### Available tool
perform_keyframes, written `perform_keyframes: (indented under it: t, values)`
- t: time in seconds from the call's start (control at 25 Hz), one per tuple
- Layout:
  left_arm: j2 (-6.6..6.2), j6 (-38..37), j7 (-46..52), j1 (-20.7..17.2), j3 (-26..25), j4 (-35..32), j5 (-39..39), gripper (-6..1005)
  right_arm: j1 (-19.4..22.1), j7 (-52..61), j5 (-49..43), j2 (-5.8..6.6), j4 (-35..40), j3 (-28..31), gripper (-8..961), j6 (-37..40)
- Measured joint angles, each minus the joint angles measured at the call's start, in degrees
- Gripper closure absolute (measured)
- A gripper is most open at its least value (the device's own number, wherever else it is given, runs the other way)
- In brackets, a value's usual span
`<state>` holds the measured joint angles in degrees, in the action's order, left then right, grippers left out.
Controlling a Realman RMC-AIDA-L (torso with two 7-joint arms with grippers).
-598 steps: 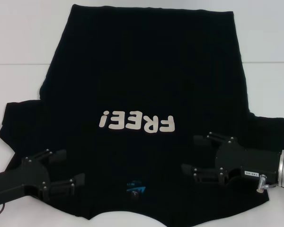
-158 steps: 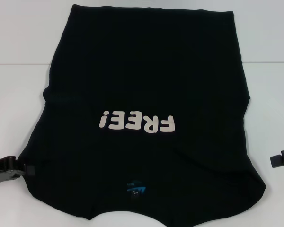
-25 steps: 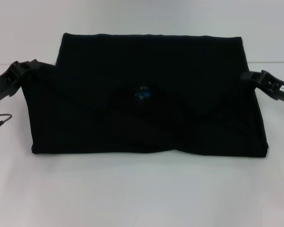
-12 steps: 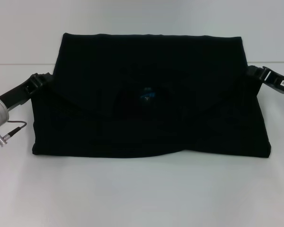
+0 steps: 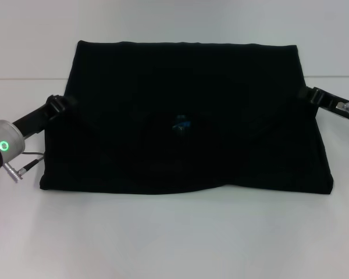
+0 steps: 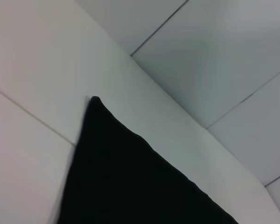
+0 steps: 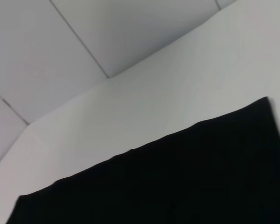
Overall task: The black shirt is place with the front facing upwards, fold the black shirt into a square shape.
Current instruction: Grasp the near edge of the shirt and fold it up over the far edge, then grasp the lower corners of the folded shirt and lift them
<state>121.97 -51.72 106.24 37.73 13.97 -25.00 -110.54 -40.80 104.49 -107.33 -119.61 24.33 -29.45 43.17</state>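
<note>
The white surface [image 5: 174, 232] filled the head view, and the black shirt [image 5: 186, 116] lay on it as a wide folded slab, spreading from about 9 o'clock to 3 o'clock across the middle. Its far edge ran straight, its near edge sagged slightly at the centre, and a small blue neck label [image 5: 181, 124] showed near the middle of the cloth. The lettering was not visible.

The left hand [image 5: 59, 103] sat at the shirt's 9 o'clock edge, touching the cloth, with a grey wrist and green ring light behind it. The right hand [image 5: 312, 95] sat at the 3 o'clock edge, also against the cloth. Black fingers merged with black fabric, so I could not tell how far either hand was open or whether it gripped anything.

Both wrist views showed only a shirt corner and pale surface.
</note>
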Motion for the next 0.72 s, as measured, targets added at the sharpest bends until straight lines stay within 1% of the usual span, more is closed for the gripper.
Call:
perform_keyframes:
  t: [0.16, 0.36, 0.52, 0.6, 0.72]
  values:
    - [0.24, -0.64, -1.17, 0.14, 0.31, -0.01, 0.02, 901, 0.25, -0.14, 0.04, -0.09, -0.04, -0.05, 912, -0.97]
    - [-0.04, -3.51, -0.79, -0.52, 0.20, 0.02, 0.73, 839, 1.25, -0.18, 0.20, -0.09, -0.07, 0.36, 738, 0.11]
    - [-0.92, -6.72, 2.16, -1.74, 0.10, -0.39, 0.74, 653, 2.86, -0.27, 1.93, 0.08, 0.41, 0.50, 575, 3.54]
    - [-1.34, -8.13, 4.63, -2.55, 0.25, -0.83, 0.40, 567, 4.03, -1.01, 3.80, 0.39, 0.74, 0.50, 494, 6.63]
    - [-1.90, -11.70, 8.86, -4.81, 0.35, -2.80, -0.33, 448, 5.92, -3.36, 6.00, 1.22, 0.83, 0.40, 348, 13.31]
